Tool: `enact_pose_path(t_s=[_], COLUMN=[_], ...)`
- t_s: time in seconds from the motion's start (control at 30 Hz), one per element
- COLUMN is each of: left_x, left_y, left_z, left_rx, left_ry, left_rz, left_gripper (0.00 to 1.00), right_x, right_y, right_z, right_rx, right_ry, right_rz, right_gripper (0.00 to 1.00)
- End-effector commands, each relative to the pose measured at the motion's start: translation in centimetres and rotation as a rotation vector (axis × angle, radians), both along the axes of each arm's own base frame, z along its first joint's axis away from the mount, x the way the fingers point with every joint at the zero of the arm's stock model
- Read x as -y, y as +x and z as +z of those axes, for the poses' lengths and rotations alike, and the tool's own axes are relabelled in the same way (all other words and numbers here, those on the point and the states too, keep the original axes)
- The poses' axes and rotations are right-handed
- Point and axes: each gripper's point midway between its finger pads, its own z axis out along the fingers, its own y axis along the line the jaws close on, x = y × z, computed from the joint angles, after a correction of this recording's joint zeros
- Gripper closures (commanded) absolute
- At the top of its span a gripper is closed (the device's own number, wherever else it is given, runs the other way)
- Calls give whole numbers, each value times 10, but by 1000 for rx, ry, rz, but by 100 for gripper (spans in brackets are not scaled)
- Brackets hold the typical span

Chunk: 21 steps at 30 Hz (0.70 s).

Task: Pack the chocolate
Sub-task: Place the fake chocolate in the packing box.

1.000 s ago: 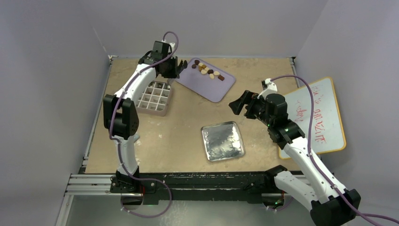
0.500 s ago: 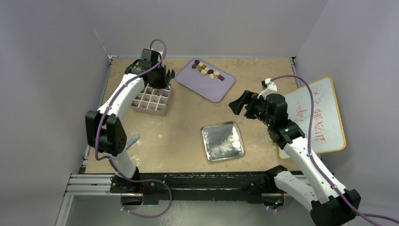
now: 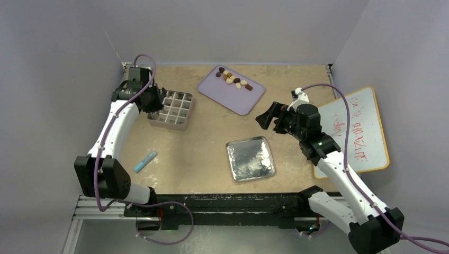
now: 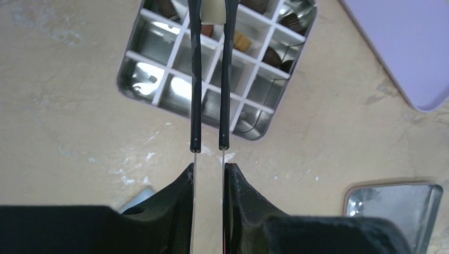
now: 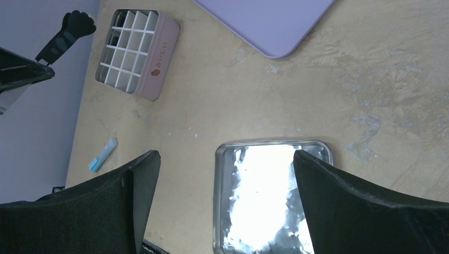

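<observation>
Black tweezers [image 4: 196,79], silver lid [image 3: 251,159], lilac tray [image 3: 241,100], whiteboard [image 3: 365,132], blue stick [image 3: 145,161]

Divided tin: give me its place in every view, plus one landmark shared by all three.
Top external: the divided tin sits at the back left of the table.
Left wrist: the tin is at top centre, partly behind the tweezers.
Right wrist: the tin is in the upper left.
Shared landmark: the purple tray, to the tin's right in each picture.
</observation>
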Motion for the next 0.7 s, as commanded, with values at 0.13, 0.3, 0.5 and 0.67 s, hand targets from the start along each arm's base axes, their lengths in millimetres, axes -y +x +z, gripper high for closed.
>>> enact_pose_path(t_s=[0.13, 0.3, 0.5, 0.67], left_x=[-27, -34, -41, -41], left_y=[-23, -17, -10, -10], left_z=[-11, -19, -32, -41], left_rx=[-36, -41, -66, -92], left_ry=[7, 1, 6, 4], left_rz=[113, 135, 155, 157], left_gripper=[89, 89, 88, 84], right_x=[-8, -7, -6, -5], right_y=[3, 3, 2, 1], right_z=[16, 16, 17, 16], right_rx=[45, 44, 47, 49], right_ry=[26, 27, 25, 25], right_rz=[31, 29, 23, 18], right_gripper=[2, 2, 2, 2])
